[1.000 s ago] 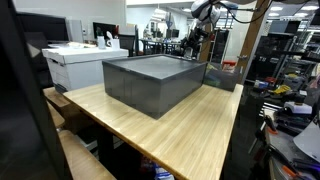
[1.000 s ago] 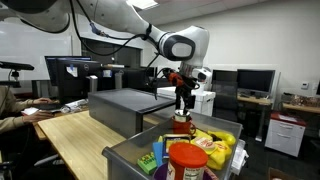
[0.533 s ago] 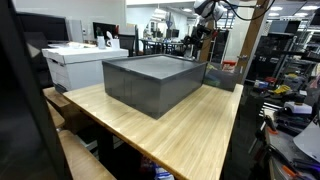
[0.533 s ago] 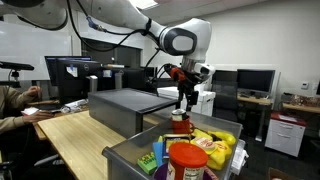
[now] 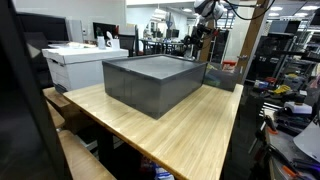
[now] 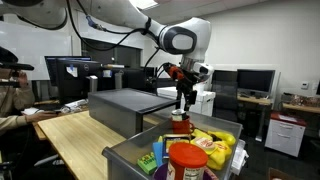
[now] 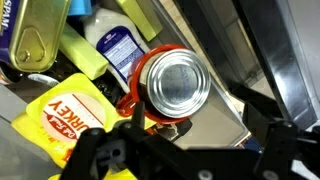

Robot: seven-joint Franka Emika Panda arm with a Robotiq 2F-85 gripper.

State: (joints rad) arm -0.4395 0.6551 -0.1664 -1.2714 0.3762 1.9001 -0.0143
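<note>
Open lab, wooden tabletop | claw spread wide, empty, poised over tin can | can upright in grey bin among groceries | judged: no grasp made yet.

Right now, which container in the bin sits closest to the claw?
The can with the shiny silver top, inside a red mug, right beneath the open claw; the white bottle and flat tin lie aside.

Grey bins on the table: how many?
2. The big bin sits in the middle of the table; the grocery bin stands at its end, under the tool. Others may be hidden.
</note>
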